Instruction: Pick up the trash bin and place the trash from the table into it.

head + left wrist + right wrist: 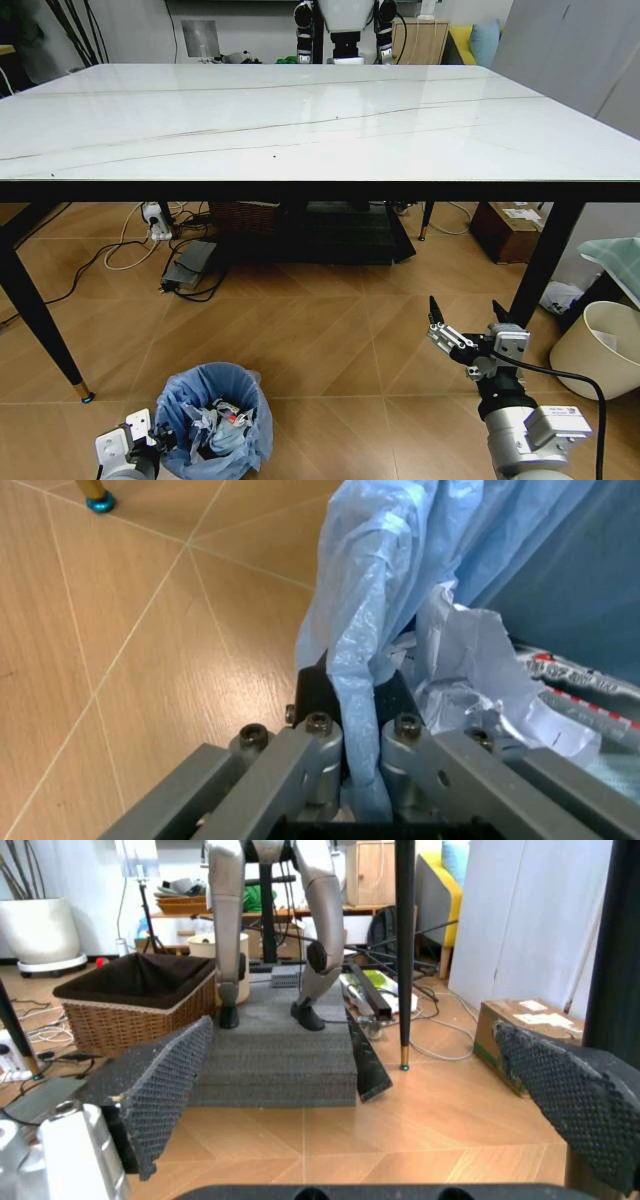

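Left claw clamps the bag-lined rim of the trash bin, which holds crumpled trash near the desk; right claw hangs open above the floor.

The table has a glossy white marble-look top with thin brown veins, a dark edge and black legs, one of them ending in a brass tip with a blue foot. The floor is tan wood-look tile with pale seams. On it stands the trash bin, lined with a crinkly light-blue bag and holding crumpled trash. A beige wastebasket, a cardboard box and a power strip with cables also rest on the floor.
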`<state>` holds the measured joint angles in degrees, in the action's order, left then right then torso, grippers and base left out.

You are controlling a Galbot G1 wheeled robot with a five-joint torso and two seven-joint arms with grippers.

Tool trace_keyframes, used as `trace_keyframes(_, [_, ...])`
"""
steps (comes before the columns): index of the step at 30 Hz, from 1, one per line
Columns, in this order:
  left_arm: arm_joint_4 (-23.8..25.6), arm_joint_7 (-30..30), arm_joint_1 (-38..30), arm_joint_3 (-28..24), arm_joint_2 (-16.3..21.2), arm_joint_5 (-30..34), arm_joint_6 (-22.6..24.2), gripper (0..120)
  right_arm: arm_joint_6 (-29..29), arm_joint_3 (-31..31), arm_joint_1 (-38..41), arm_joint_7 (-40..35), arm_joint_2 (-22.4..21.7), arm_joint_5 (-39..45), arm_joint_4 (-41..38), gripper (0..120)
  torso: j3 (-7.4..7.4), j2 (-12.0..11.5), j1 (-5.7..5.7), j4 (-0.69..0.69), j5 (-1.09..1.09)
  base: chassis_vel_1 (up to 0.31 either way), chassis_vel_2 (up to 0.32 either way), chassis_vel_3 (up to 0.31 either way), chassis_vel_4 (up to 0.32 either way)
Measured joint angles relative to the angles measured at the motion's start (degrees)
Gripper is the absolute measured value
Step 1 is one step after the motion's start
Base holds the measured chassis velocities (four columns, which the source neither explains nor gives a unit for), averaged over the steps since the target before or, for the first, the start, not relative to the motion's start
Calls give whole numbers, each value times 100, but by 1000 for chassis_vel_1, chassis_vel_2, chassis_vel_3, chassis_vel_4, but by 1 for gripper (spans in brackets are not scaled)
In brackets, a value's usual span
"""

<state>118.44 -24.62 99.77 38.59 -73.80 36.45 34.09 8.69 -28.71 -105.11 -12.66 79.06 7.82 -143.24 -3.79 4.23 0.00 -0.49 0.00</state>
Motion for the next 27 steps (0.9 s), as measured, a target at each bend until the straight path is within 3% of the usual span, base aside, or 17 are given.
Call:
trace_keyframes(10, [-71,22,2,29,-10,-23,-88,2,-5,-1,-8,5,-8,-7,0,100,-2,4,0,0,0,0,0,0,0])
trace_keyframes(14, [-80,16,5,14,-16,-23,-107,16,-9,-7,-11,7,-9,-12,0,100,-3,5,0,0,1,0,0,0,0])
trace_keyframes(17, [-90,26,5,-34,-19,-17,-238,32,-13,-13,-16,9,-12,-13,0,100,-4,5,0,0,0,0,0,0,0])
trace_keyframes(27, [33,234,189,23,-26,-193,-553,65,-14,-43,0,7,-13,11,0,100,-5,6,0,0,0,0,0,0,0])
